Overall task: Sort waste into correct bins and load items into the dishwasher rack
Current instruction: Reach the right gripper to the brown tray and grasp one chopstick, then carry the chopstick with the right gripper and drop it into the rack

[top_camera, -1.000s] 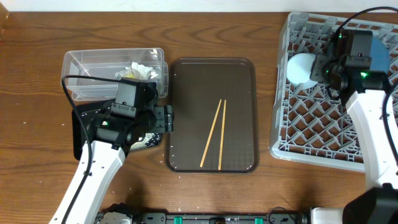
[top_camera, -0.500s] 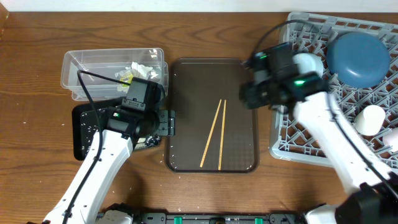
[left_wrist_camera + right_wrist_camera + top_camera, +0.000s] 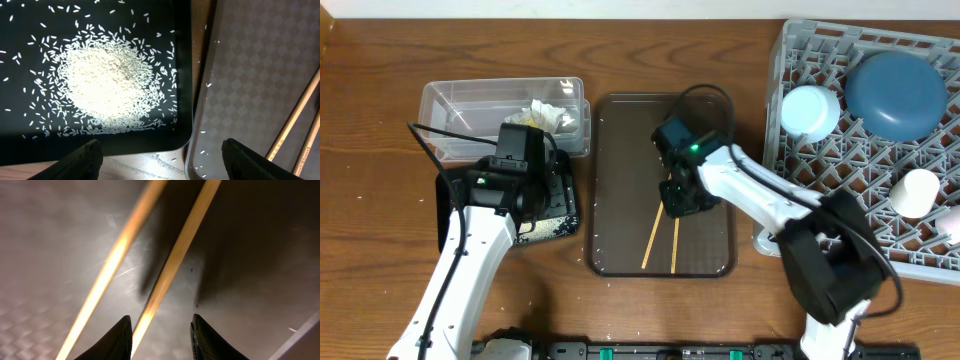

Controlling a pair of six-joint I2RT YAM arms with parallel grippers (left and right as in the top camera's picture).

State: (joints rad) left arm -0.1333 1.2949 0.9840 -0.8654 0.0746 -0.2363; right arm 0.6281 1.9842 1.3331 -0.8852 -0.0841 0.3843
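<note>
Two wooden chopsticks [image 3: 662,235] lie on the brown serving tray [image 3: 620,140]. My right gripper [image 3: 680,200] is low over their upper ends. It is open, and one chopstick [image 3: 175,265] runs between its fingertips [image 3: 161,340]. My left gripper [image 3: 160,165] is open and empty above the black tray [image 3: 448,215], which holds a pile of white rice [image 3: 102,82]. The clear tub [image 3: 460,105] holds the white napkin [image 3: 548,112] and the yellow-green wrapper [image 3: 520,121]. The grey rack [image 3: 790,215] holds the blue bowl [image 3: 897,95], the white bowl [image 3: 810,110] and a white cup [image 3: 914,192].
A second white cup [image 3: 952,222] shows at the rack's right edge. A few rice grains [image 3: 202,150] lie on the serving tray's left edge. Bare wooden table [image 3: 380,250] surrounds the bins.
My right arm has swung from the rack, leaving the white bowl there, across to the serving tray and down over the chopsticks. My left gripper has drawn back left over the black tray.
</note>
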